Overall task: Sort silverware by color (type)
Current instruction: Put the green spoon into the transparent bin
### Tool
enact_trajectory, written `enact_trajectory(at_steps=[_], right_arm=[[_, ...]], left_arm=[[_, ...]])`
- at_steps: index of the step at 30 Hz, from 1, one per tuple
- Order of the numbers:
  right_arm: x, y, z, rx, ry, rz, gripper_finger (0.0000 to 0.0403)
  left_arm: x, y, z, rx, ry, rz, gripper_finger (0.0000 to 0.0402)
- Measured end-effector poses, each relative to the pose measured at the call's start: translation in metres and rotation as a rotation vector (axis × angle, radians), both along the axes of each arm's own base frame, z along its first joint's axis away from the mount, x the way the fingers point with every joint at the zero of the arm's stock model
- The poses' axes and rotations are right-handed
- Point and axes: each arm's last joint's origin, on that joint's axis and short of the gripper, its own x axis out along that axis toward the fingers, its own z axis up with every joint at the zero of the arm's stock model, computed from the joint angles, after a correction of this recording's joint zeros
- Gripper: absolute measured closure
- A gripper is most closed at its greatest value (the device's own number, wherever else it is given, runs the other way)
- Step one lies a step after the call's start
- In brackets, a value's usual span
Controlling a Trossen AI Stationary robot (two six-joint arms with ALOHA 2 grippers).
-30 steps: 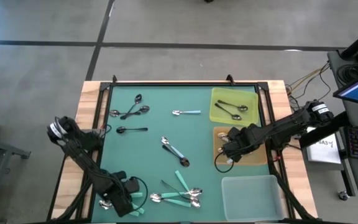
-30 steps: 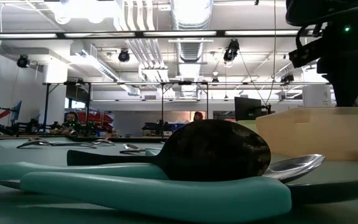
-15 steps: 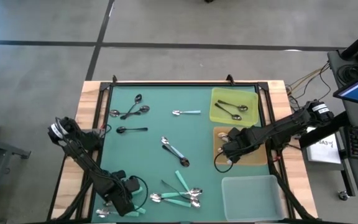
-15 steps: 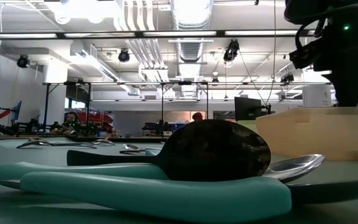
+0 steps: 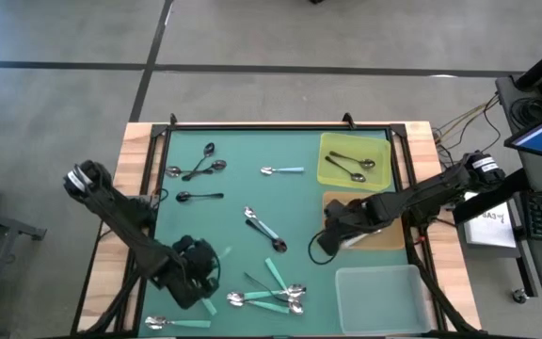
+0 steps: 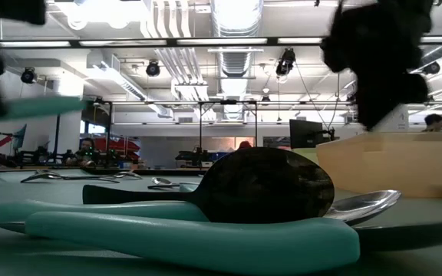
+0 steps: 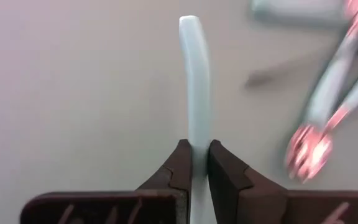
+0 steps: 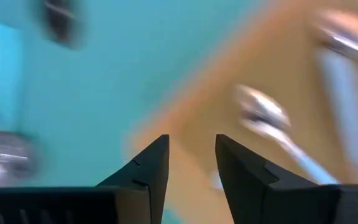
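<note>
My left gripper (image 5: 194, 273) hangs above the green mat's near left part, shut on a teal-handled spoon (image 7: 194, 74). The spoon's handle (image 6: 29, 107) shows raised in the low view. A heap of teal spoons (image 5: 276, 294) lies to its right, and one more spoon (image 5: 172, 323) lies by the near edge. My right gripper (image 5: 326, 240) stands open over the left edge of the orange tray (image 5: 389, 240), with nothing between its fingers (image 8: 148, 168). Dark spoons (image 5: 196, 165) and light-blue ones (image 5: 263, 226) lie scattered on the mat. My left gripper pinches the teal spoon's handle (image 7: 197, 146) between its two fingers, which lie across it. The handle runs straight out past the fingertips. The spoon is lifted clear of the mat; its bowl end is hidden behind the gripper.
A yellow tray (image 5: 332, 174) at the far right holds two dark spoons. The orange tray below it holds spoons with light-blue handles (image 8: 334, 68). A clear tray (image 5: 382, 299) sits at the near right. A black frame (image 5: 252, 125) borders the mat.
My left gripper has shut on the teal spoon near the near left corner, then risen and gone toward the far edge with it; the spoon is now lifted clear. My right gripper has moved over the orange tray toward the table's left, to the tray's left edge.
</note>
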Motion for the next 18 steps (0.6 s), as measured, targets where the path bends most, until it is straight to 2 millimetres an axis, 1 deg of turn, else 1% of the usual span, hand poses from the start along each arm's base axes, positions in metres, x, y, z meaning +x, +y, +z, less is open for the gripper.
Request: enact_trajectory(at_steps=[3,6,8,10,11,14,18], right_arm=[[0.023,0.007,0.013,0.044,-0.275,0.028,0.029],[0.044,0.015,0.032,0.056,-0.578,0.07,0.0295],[0.054,0.017,0.044,0.048,-0.752,0.088,0.0297],[0.061,0.019,0.053,0.041,-0.886,0.096,0.0298],[0.064,0.02,0.056,0.04,-0.939,0.1,0.0297],[0.07,0.021,0.059,0.036,-1.023,0.09,0.0287],[0.073,0.019,0.055,0.007,-1.022,0.045,0.0261]], left_arm=[[0.009,0.006,0.012,0.012,-0.154,0.068,0.039],[0.022,0.011,0.022,0.017,-0.3,0.131,0.039],[0.03,0.014,0.025,0.021,-0.37,0.164,0.039],[0.038,0.018,0.03,0.024,-0.446,0.207,0.039],[0.043,0.019,0.032,0.023,-0.484,0.223,0.039],[0.057,0.025,0.04,0.037,-0.564,0.221,0.039],[0.071,0.032,0.049,0.036,-0.641,0.224,0.039]])
